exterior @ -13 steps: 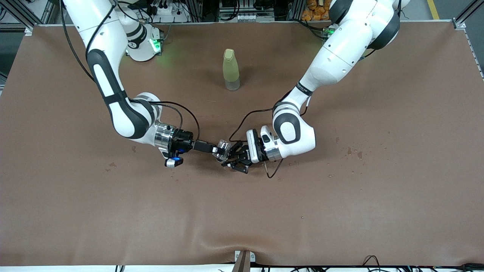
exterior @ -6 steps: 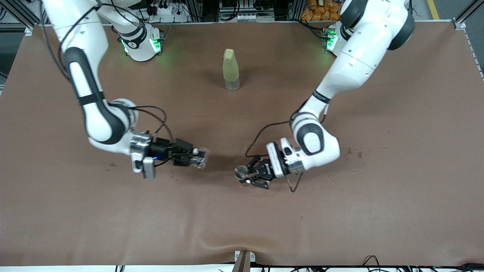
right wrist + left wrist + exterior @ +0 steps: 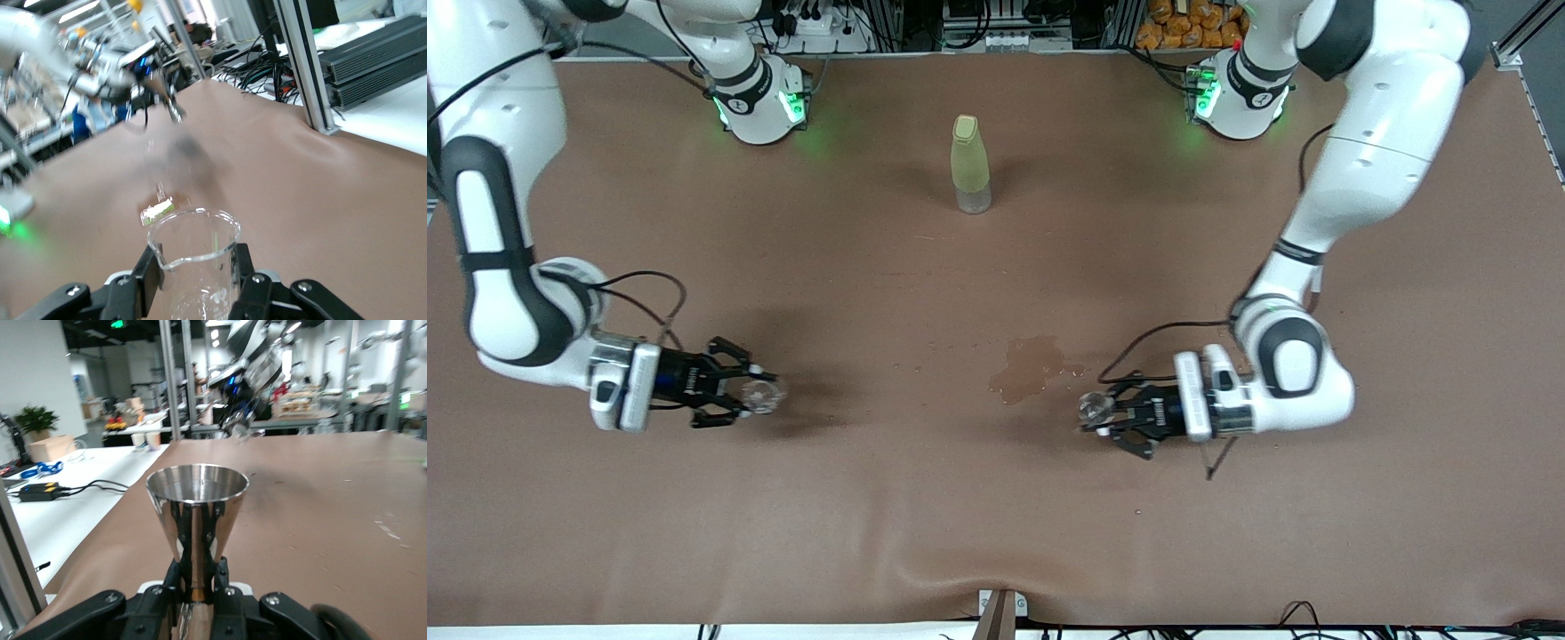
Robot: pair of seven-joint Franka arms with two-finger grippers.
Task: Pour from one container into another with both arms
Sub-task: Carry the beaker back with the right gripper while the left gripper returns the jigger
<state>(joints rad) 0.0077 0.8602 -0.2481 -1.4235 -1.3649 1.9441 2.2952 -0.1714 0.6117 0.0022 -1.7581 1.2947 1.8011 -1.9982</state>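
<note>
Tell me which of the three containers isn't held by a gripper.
The yellow-green bottle, standing alone between the bases. The left gripper holds the metal cup, the right gripper the glass beaker.

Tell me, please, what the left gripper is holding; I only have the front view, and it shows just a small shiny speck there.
Observer: The left gripper is shut on a metal cup, cone-shaped, with its mouth up.
Operator: Thank you. Where on the cup does it grip?
Observer: At the narrow waist under the cone, with the jaws on either side of it.
Operator: And what does the right one hold, please?
Observer: The right gripper is shut on a clear glass beaker, held upright, with a pouring lip on its rim.
</note>
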